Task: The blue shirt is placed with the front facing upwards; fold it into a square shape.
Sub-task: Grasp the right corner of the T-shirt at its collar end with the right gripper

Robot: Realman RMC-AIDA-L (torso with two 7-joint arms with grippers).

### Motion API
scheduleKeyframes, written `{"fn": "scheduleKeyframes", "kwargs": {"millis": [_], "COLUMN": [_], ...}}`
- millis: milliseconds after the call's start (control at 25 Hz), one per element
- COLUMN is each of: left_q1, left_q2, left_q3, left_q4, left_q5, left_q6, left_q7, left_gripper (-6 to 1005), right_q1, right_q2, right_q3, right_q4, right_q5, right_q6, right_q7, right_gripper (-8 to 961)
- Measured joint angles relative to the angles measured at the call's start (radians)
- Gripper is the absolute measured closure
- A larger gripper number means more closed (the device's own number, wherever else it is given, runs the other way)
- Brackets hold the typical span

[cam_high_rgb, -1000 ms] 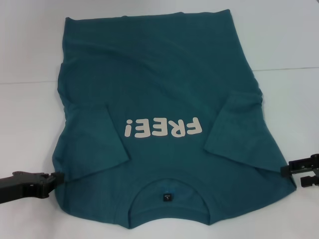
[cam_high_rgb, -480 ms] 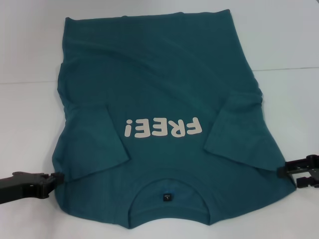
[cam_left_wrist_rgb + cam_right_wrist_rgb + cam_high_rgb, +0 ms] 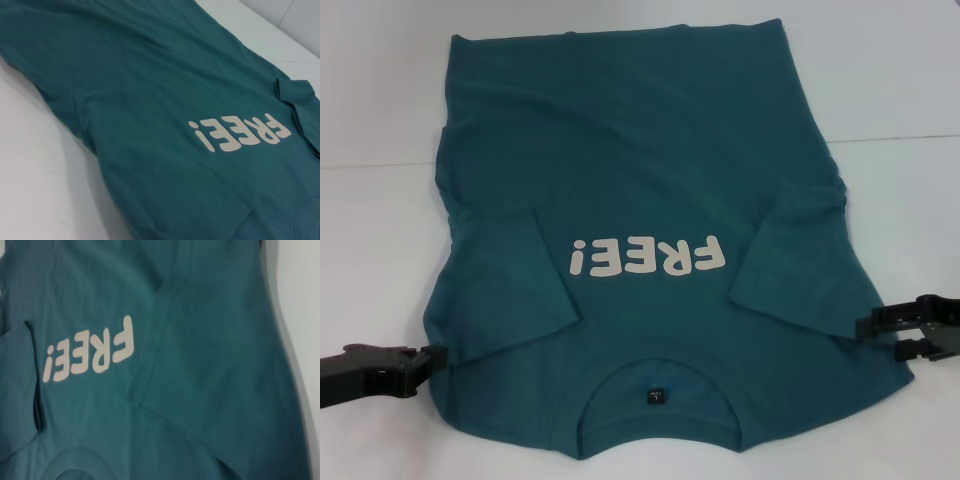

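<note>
The blue shirt (image 3: 640, 170) lies flat on the white table, front up, collar and dark neck label (image 3: 656, 396) toward me. Its off-white "FREE!" lettering (image 3: 648, 258) reads upside down. Both short sleeves are folded inward, one (image 3: 505, 290) on the left and one (image 3: 805, 260) on the right. My left gripper (image 3: 432, 358) touches the shirt's near left shoulder edge. Over the near right shoulder edge my right gripper (image 3: 868, 330) stands open. The wrist views show only the shirt (image 3: 150, 75) (image 3: 200, 365) and table, no fingers.
White table surface (image 3: 880, 90) surrounds the shirt on the left, right and far side. A faint seam line (image 3: 900, 138) runs across the table behind the shirt's middle.
My right gripper has slid inward to the left, from beside the shirt to over its right shoulder edge. The left gripper and the shirt have stayed put.
</note>
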Motion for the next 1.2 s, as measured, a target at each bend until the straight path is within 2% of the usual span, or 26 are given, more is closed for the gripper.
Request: {"fn": "scheduleKeyframes", "kwargs": {"millis": [240, 360, 720, 1200], "left_q1": [-0.002, -0.005, -0.011, -0.011], "left_q2": [0.000, 0.000, 0.000, 0.000], "left_q3": [0.003, 0.002, 0.000, 0.000], "left_q4": [0.000, 0.000, -0.002, -0.002], "left_q5": [0.000, 0.000, 0.000, 0.000], "left_q6": [-0.005, -0.004, 0.000, 0.001], "left_q7": [0.000, 0.004, 0.005, 0.005], "left_gripper": [996, 996, 997, 997], "right_q1": [-0.011, -0.014, -0.014, -0.001], "right_q2": [-0.006, -0.022, -0.026, 0.000], "right_q3": [-0.004, -0.015, -0.015, -0.031], "right_q4": [-0.004, -0.013, -0.015, -0.002], "right_q5": [0.054, 0.012, -0.024, -0.023], "right_q6": [-0.010, -0.017, -0.009, 0.005], "right_q7": [-0.005, -0.010, -0.018, -0.017], "right_gripper": [97, 96, 96, 96]}}
